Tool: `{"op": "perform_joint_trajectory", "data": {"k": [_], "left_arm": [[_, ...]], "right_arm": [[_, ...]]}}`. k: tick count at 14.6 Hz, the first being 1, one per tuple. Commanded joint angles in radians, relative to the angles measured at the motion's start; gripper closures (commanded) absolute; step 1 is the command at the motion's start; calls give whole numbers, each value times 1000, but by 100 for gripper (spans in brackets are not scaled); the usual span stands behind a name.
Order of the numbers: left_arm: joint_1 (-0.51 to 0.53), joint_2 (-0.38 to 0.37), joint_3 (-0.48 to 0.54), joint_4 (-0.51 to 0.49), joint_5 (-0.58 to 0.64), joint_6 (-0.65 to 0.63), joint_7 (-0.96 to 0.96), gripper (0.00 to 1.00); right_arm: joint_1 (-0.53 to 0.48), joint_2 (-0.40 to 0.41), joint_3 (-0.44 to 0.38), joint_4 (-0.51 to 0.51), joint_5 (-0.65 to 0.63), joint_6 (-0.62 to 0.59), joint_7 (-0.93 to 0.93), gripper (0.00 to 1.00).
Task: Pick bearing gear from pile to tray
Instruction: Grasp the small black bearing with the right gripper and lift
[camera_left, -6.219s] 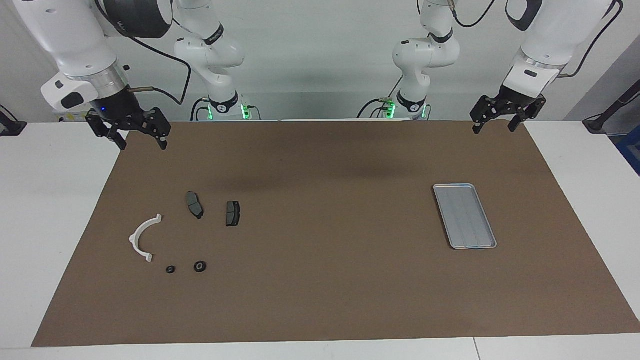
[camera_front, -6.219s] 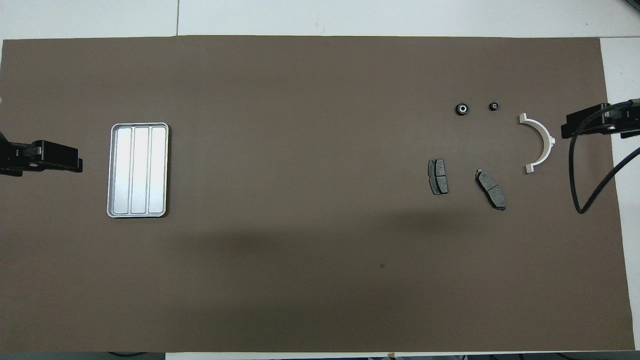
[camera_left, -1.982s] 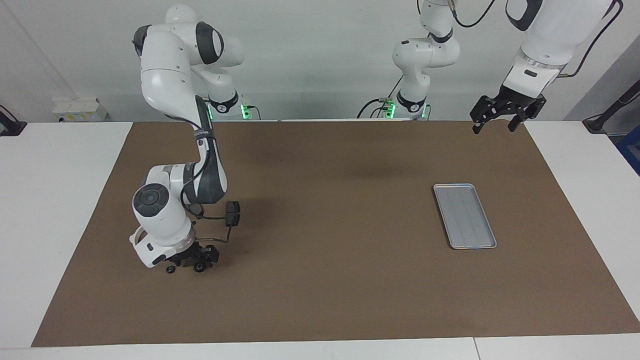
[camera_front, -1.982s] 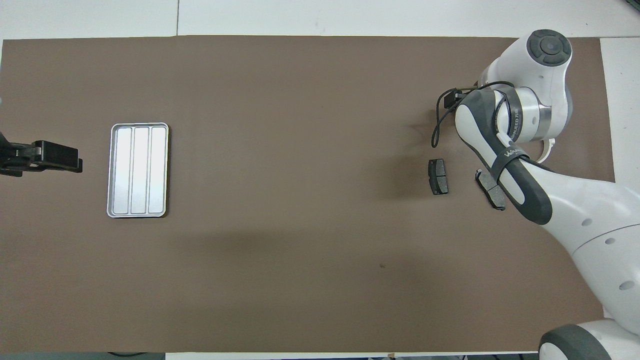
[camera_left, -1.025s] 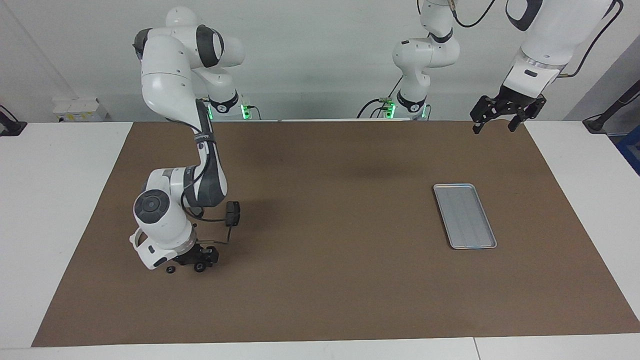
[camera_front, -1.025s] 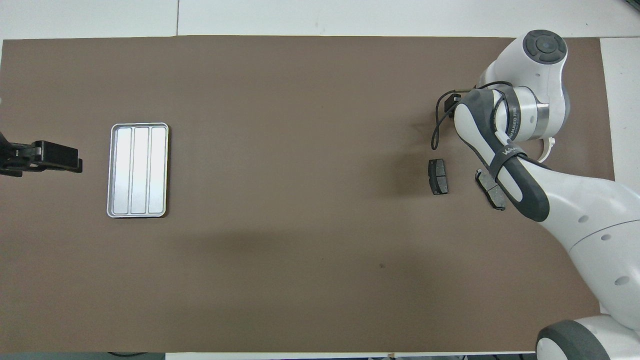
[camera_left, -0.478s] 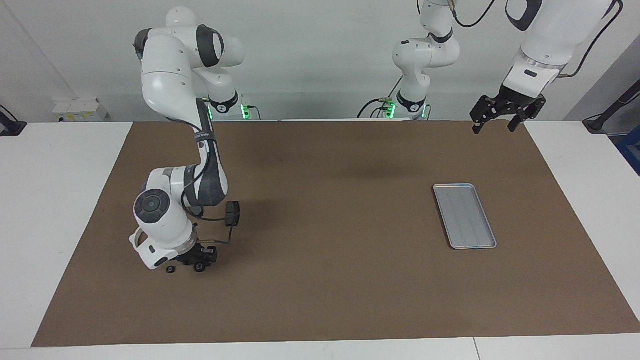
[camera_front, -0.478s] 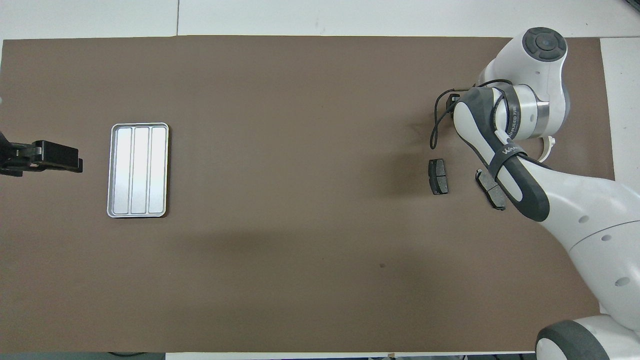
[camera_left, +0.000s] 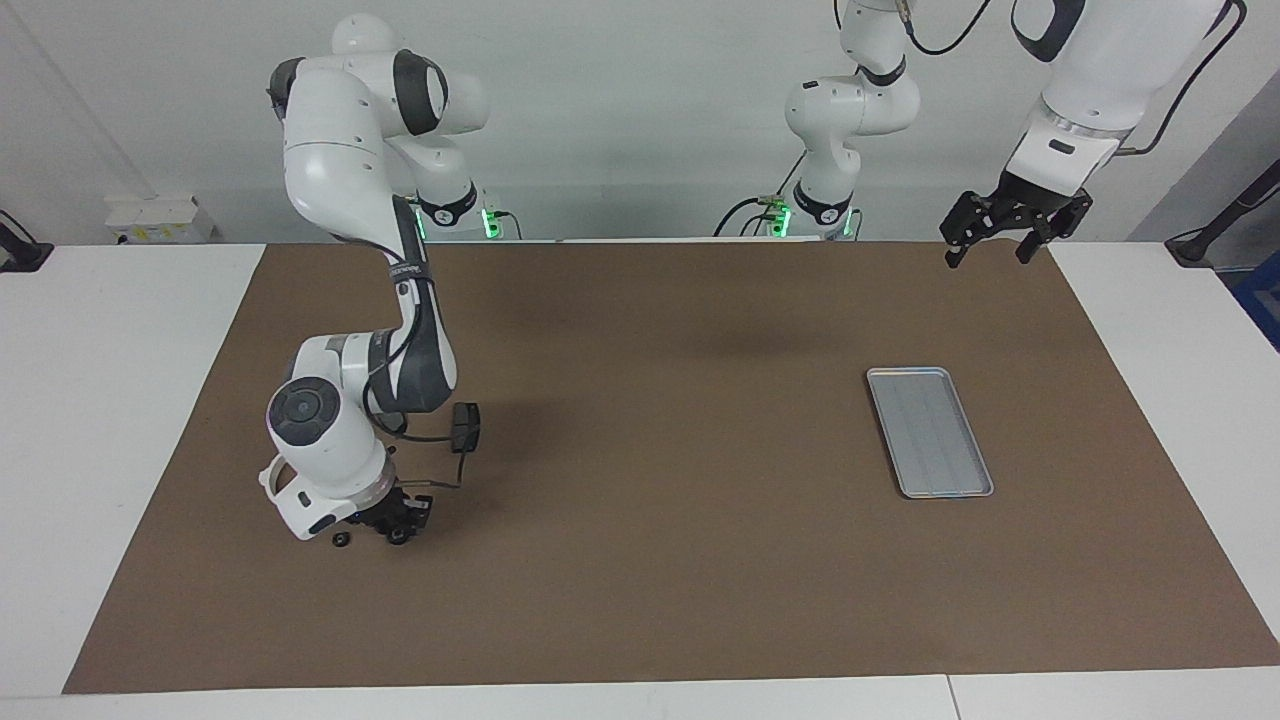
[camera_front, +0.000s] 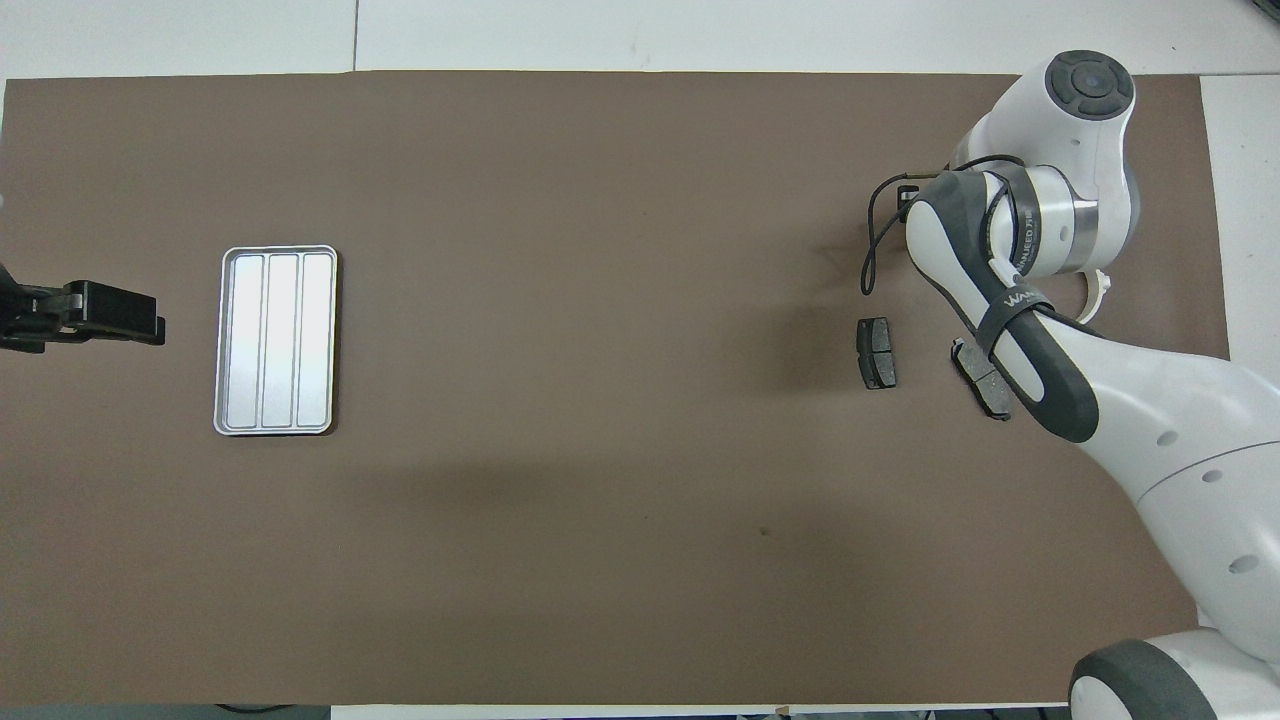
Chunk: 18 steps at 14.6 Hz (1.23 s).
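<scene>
The bearing gear (camera_left: 398, 537), a small black round piece, lies on the brown mat at the right arm's end of the table. My right gripper (camera_left: 397, 527) is down on the mat right at it. In the overhead view the right arm's wrist hides both. A smaller black round piece (camera_left: 341, 541) lies beside it, free. The silver tray (camera_left: 930, 432) (camera_front: 276, 340) lies bare toward the left arm's end. My left gripper (camera_left: 990, 250) (camera_front: 95, 312) waits open, raised over the mat's edge near its base.
A dark grey pad (camera_left: 464, 427) (camera_front: 876, 352) lies nearer to the robots than the bearing gear. A second pad (camera_front: 985, 385) and the end of a white arc (camera_front: 1098, 288) show partly under the right arm. A black cable (camera_front: 870, 250) loops off the wrist.
The right gripper's black hand has drawn in narrower at the bearing gear and stays low on the mat. The left arm has not moved.
</scene>
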Motion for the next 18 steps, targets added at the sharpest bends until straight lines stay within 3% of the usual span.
{"op": "perform_joint_trajectory", "data": {"k": [1,8,11,18], "left_arm": [[-2,-11,2,6,-7,-20,5,0],[-2,-11,2,6,-7,-20,5,0],[-2,-11,2,6,-7,-20,5,0],[-2,-11,2,6,-7,-20,5,0]], "right_arm": [[-8,28,3,24,-5,0,17,70],[-6,26,3,65,-5,-64,19,78],[14,25,2,126,-5,-159,28,78],[167,11,3,228,52,-316,359,79]]}}
